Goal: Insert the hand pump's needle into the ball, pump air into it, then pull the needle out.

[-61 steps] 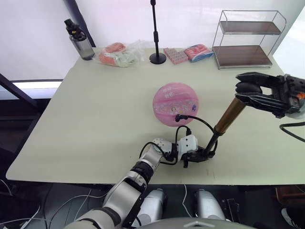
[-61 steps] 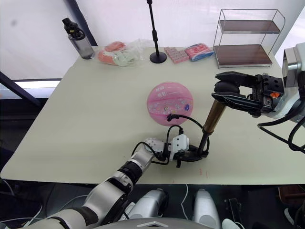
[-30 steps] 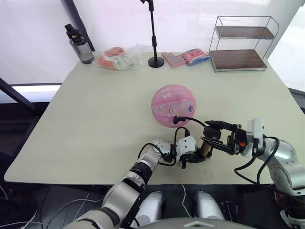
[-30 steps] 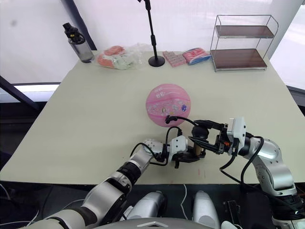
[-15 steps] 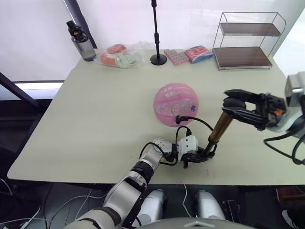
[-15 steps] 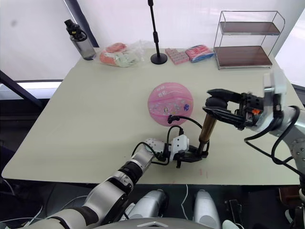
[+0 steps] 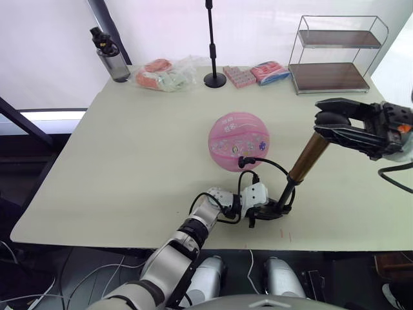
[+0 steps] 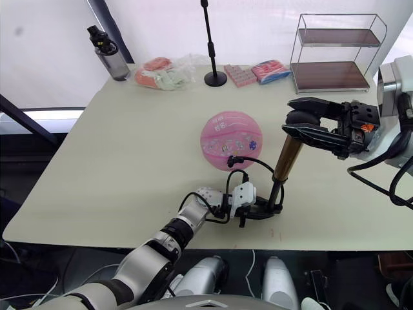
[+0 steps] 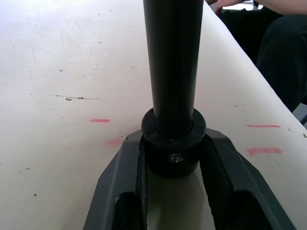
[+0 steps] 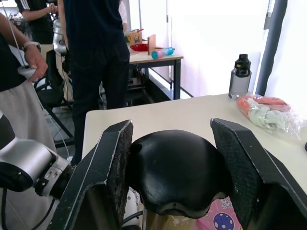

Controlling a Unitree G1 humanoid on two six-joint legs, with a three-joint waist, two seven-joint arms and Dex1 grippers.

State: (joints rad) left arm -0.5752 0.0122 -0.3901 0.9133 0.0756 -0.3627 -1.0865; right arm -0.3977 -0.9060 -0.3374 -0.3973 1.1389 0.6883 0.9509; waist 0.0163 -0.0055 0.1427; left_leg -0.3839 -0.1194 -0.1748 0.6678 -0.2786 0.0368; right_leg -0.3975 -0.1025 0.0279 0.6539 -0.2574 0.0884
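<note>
The pink ball [image 7: 238,140] rests mid-table. The hand pump [image 7: 308,157] leans up to the right, its bronze barrel raised off a thin black rod. My left gripper [image 7: 270,209] lies on the table, shut on the pump's black base cap [image 9: 173,146], with a finger [image 9: 120,191] on each side. My right gripper [image 7: 326,121] is shut on the black T-handle [image 10: 175,175] at the top. The black hose [image 7: 274,165] loops from the base to the ball's near side. The needle's fitting [image 7: 242,161] sits against the ball there, and the pin itself is hidden.
Along the table's far edge stand a water bottle [image 7: 110,57], a plastic bag of packets [image 7: 164,73], the stand pole's base [image 7: 213,79], pink packets [image 7: 251,72] and a wire shelf [image 7: 335,55]. People [image 10: 91,52] stand beyond the table in the right wrist view.
The right gripper pushed the handle down to the base a second ago and has since drawn it back up and to the right. Left gripper and ball stayed put.
</note>
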